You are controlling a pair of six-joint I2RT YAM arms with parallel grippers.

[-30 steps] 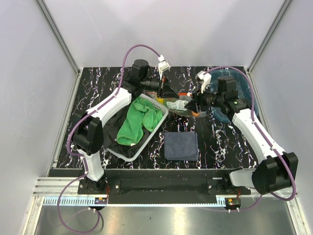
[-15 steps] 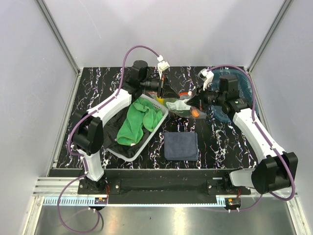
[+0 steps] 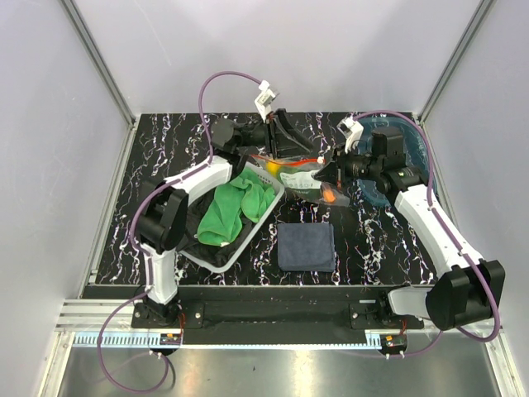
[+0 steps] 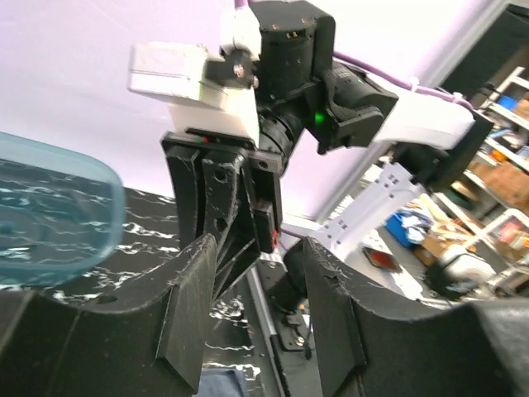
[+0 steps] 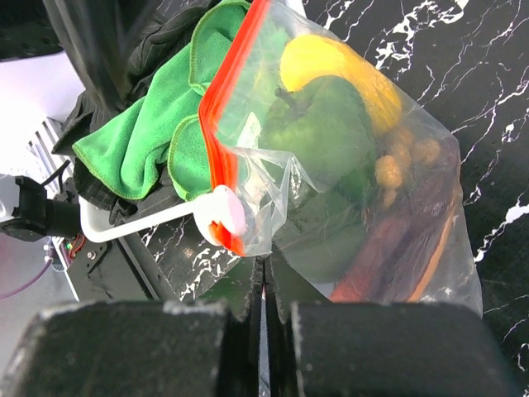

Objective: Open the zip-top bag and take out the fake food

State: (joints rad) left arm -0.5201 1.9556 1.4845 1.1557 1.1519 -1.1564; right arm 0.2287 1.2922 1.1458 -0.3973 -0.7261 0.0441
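Note:
The zip-top bag [image 3: 297,175] hangs by its right end from my right gripper [image 3: 329,175], its left end near the white basket's far corner. In the right wrist view the gripper [image 5: 263,269] is shut on the clear plastic just below the orange-red zip strip [image 5: 231,91] and its white slider [image 5: 223,213]. Inside the bag [image 5: 331,190] lies the fake food: a yellow lemon [image 5: 331,66], green vegetables [image 5: 322,124] and brown balls [image 5: 397,161]. My left gripper [image 3: 285,141] is raised behind the bag, open and empty [image 4: 260,248].
A white basket [image 3: 252,231] holding a green cloth [image 3: 235,207] on a black cloth [image 3: 190,219] stands at left. A dark blue cloth [image 3: 306,246] lies in front of the bag. The translucent blue tray [image 3: 409,145] sits at the back right, under the right arm.
My left gripper has let go of the bag's zip end, opened, and swung up and back. My right gripper has shut on the bag's edge and lifted slightly.

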